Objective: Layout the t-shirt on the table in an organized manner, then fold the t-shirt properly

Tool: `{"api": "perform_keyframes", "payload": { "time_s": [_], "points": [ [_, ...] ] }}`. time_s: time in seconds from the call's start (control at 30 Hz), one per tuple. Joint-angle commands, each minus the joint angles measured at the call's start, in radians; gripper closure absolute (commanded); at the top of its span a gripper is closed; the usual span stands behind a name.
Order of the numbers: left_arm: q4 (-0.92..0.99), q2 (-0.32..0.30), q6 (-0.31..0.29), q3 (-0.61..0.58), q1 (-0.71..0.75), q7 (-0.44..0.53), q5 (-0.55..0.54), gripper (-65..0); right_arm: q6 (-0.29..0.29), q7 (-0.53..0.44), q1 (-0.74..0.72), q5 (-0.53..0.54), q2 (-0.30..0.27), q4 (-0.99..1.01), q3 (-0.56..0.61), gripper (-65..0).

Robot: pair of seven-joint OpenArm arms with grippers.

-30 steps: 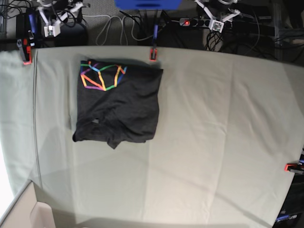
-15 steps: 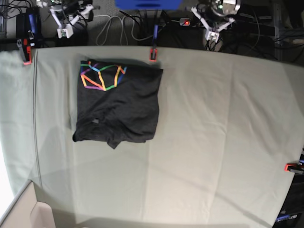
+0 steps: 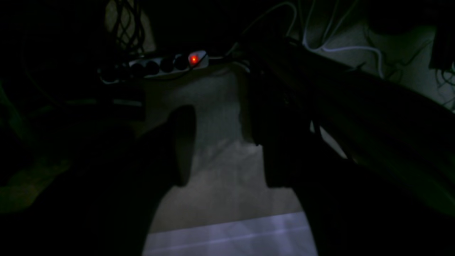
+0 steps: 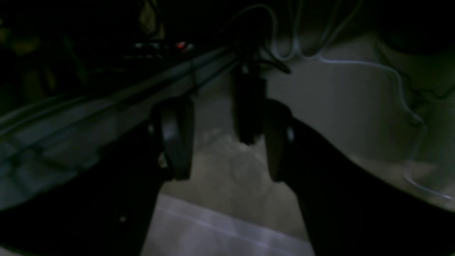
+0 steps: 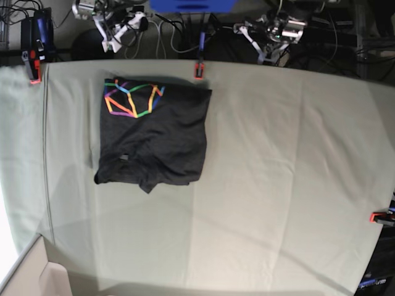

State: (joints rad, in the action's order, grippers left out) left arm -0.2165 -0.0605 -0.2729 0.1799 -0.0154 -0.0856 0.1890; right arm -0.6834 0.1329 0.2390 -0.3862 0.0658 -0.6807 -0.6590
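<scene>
pale table (image 5: 278,185) holds folded t-shirt (image 5: 154,139); both end effectors open.

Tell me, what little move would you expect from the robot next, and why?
Probably the right pincer sinks a little lower, clear of the t-shirt. It hangs open just past the table's far edge, nearest the shirt, which lies folded, touched by neither pincer.

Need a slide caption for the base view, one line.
Folded t-shirt lies on the table, rainbow print up; both arms sit beyond the far edge.
</scene>
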Motion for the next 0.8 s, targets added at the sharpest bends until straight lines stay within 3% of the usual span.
{"api": "perform_keyframes", "payload": {
  "time_s": [0.0,0.23,0.37,0.43,0.47,0.53,0.63,0.77],
  "points": [
    [0.009,-0.002,0.001,0.000,-0.004,0.004,-0.001,-29.4,0.026,-0.040,-0.011,-0.001,-0.008,0.040,-0.002,-28.6],
    [0.047,0.000,0.001,0.002,-0.013,0.002,-0.001,-29.3,0.377,-0.421,-0.114,-0.029,-0.119,0.553,0.000,-27.4],
    [0.047,0.018,0.001,0.000,-0.011,0.002,-0.007,-28.6,0.506,-0.576,-0.120,-0.029,-0.111,0.612,0.000,-14.8],
    [0.047,0.020,0.001,0.002,-0.011,0.002,-0.007,-22.2,0.540,-0.596,-0.120,-0.029,-0.088,0.612,0.000,-6.2],
    [0.047,0.021,0.001,0.003,-0.011,0.002,-0.010,-15.0,0.555,-0.600,-0.122,-0.029,-0.079,0.612,0.000,-1.0],
    [0.045,0.029,0.001,0.010,-0.011,0.002,-0.012,0.0,0.572,-0.600,-0.125,-0.029,-0.060,0.612,0.000,0.0],
    [0.042,0.032,0.001,0.005,-0.005,0.004,-0.012,-2.8,0.578,-0.600,-0.126,-0.029,-0.028,0.612,0.000,0.0],
    [0.042,0.032,0.001,0.008,-0.005,0.004,-0.012,-0.3,0.580,-0.602,-0.126,-0.030,-0.001,0.612,0.000,0.0]
  ]
}}
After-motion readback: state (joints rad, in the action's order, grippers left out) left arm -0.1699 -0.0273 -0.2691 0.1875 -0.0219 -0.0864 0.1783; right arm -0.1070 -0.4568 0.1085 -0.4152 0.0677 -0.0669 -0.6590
